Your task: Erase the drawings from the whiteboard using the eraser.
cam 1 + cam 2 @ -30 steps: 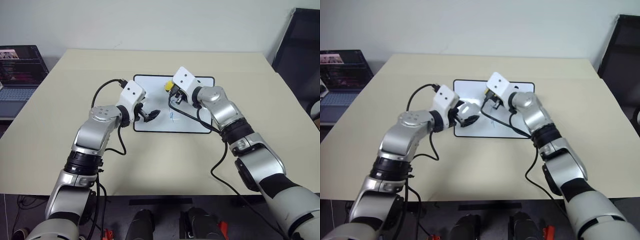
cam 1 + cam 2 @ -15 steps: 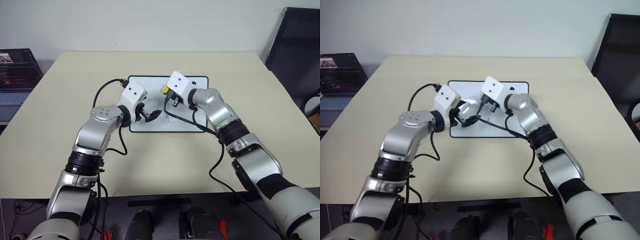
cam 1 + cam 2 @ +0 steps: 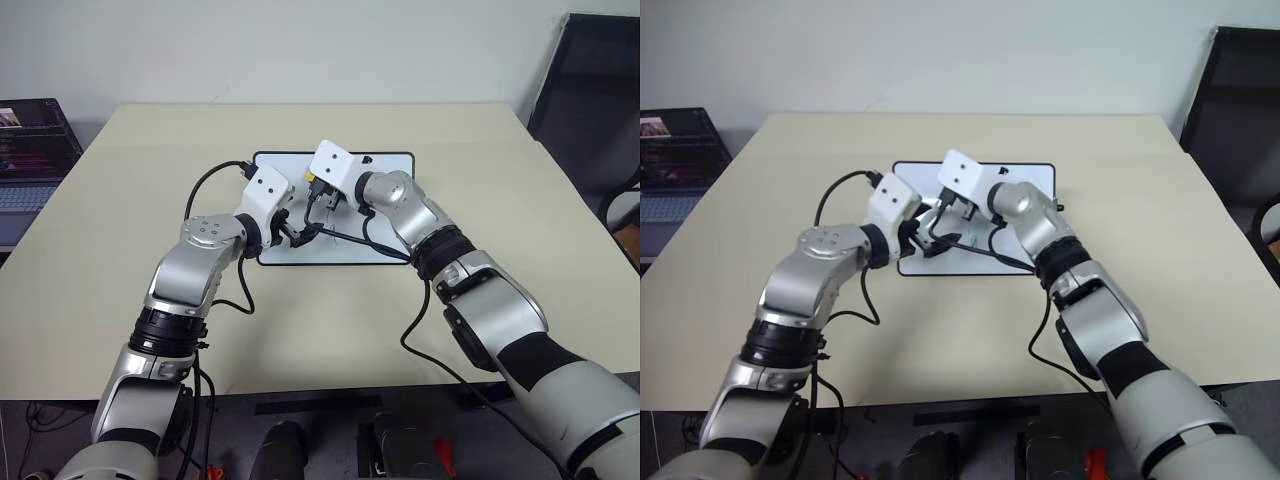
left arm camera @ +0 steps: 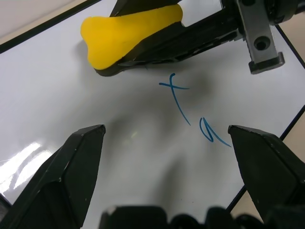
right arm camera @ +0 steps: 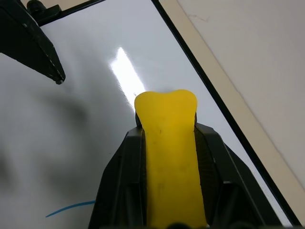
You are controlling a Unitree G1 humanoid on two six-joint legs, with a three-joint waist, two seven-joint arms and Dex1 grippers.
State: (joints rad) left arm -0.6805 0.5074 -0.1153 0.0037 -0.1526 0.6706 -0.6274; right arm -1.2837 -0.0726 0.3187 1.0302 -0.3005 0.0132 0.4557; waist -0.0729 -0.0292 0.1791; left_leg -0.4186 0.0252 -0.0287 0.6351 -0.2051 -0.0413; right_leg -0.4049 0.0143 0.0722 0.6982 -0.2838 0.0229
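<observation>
- The right gripper [image 4: 157, 36] has its fingers pinched on the yellow eraser [image 4: 131, 31], sitting in the upper middle of the left wrist view, low over the whiteboard [image 3: 385, 172].
- The left gripper [image 4: 167, 138] has its fingers spread wide with nothing in them, hovering over the board at center frame.
- The blue drawings [image 4: 188, 117] are just below the eraser there, not wiped yet.
- My worry: the two grippers are really close, so a sideways swipe could bump them.
- The board lies loose on the desk [image 3: 120, 250], so a hard push might slide it.
</observation>
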